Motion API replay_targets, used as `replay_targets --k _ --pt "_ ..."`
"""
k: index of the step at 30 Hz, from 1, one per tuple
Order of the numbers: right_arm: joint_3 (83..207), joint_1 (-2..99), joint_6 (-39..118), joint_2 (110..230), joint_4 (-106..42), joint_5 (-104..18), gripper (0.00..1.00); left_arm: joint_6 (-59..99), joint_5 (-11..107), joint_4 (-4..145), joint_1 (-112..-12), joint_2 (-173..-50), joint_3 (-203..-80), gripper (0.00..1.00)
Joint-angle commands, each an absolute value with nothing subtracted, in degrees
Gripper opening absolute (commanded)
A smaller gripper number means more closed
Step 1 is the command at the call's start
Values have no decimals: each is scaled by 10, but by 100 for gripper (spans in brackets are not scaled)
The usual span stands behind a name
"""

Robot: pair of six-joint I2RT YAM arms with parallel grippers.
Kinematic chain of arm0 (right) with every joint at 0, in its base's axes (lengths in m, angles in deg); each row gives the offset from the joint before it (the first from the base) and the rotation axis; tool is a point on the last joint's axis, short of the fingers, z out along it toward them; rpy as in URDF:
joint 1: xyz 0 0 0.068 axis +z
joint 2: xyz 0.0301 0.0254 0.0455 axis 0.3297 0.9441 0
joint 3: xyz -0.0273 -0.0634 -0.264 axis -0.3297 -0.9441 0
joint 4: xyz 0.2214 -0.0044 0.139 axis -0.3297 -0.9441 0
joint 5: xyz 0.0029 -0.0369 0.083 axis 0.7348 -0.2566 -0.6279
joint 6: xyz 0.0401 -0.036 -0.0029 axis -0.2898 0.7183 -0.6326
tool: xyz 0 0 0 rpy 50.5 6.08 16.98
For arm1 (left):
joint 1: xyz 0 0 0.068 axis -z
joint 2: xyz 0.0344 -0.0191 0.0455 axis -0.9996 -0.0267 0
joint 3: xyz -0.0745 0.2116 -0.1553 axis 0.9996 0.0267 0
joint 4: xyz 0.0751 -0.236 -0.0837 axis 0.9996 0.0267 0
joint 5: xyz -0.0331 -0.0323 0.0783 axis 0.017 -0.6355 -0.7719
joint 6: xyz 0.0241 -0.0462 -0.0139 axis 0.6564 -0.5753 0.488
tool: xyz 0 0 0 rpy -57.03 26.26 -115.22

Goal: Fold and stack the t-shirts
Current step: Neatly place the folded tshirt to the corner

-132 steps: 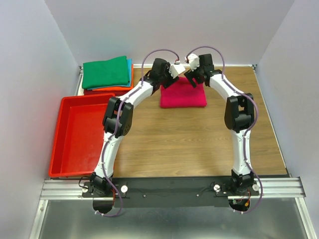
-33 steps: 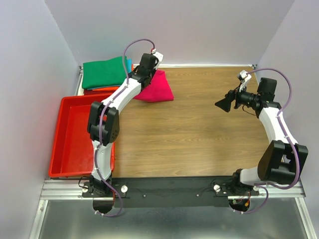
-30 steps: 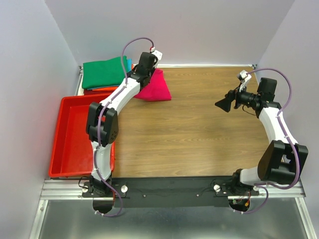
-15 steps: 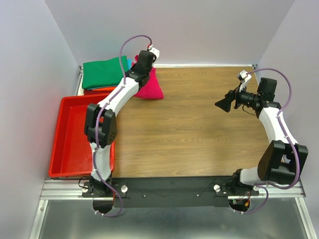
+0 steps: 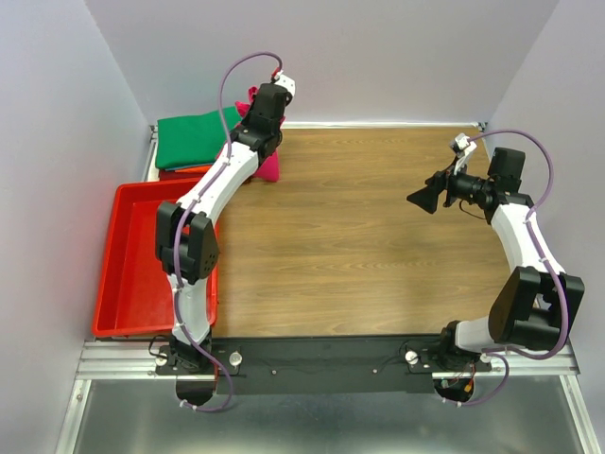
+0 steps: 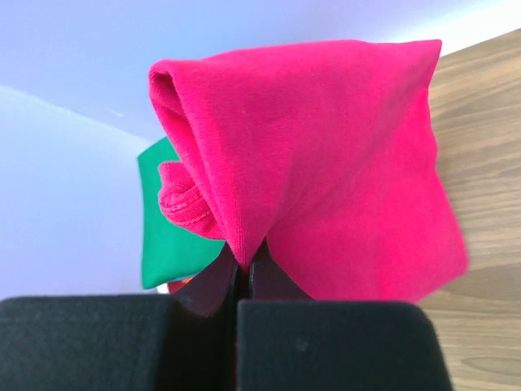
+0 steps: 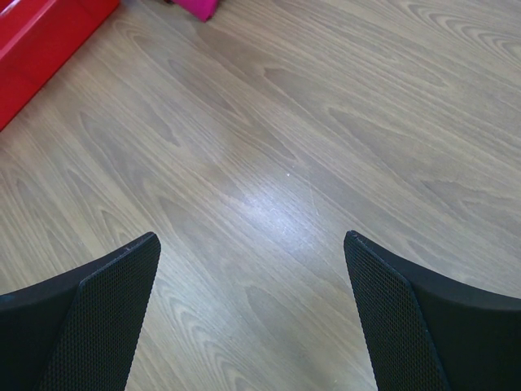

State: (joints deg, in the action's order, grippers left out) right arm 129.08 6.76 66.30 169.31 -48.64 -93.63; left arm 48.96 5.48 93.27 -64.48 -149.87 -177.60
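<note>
My left gripper is shut on a pinch of the folded magenta-pink t-shirt, holding it lifted at the back left of the table. In the top view the arm hides most of that shirt. Just left of it lies the green folded t-shirt on top of a stack, with an orange-red edge showing beneath. The left wrist view has the green shirt behind the hanging magenta cloth. My right gripper hovers open over bare wood at the right, its fingers wide apart with nothing between them.
A red plastic tray sits along the left edge, in front of the stack; its corner shows in the right wrist view. Grey walls close in the back and both sides. The wooden tabletop spans the middle and right.
My left arm has carried the magenta t-shirt left and back, from mid-table toward the green stack. The right arm has moved up and to the right, open.
</note>
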Motion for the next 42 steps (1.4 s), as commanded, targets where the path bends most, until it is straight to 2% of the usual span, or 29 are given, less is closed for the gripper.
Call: replay_targets --k 1,22,42 --pt "1287 63 663 1694 -499 -957 100 509 7 906 -653 -1459 -1797 0" --pt "1288 63 660 1708 -501 -964 100 497 15 908 -706 -1442 -1861 0" --pt "1289 63 663 1718 -504 -968 100 449 89 902 -816 -1592 -1927 0"
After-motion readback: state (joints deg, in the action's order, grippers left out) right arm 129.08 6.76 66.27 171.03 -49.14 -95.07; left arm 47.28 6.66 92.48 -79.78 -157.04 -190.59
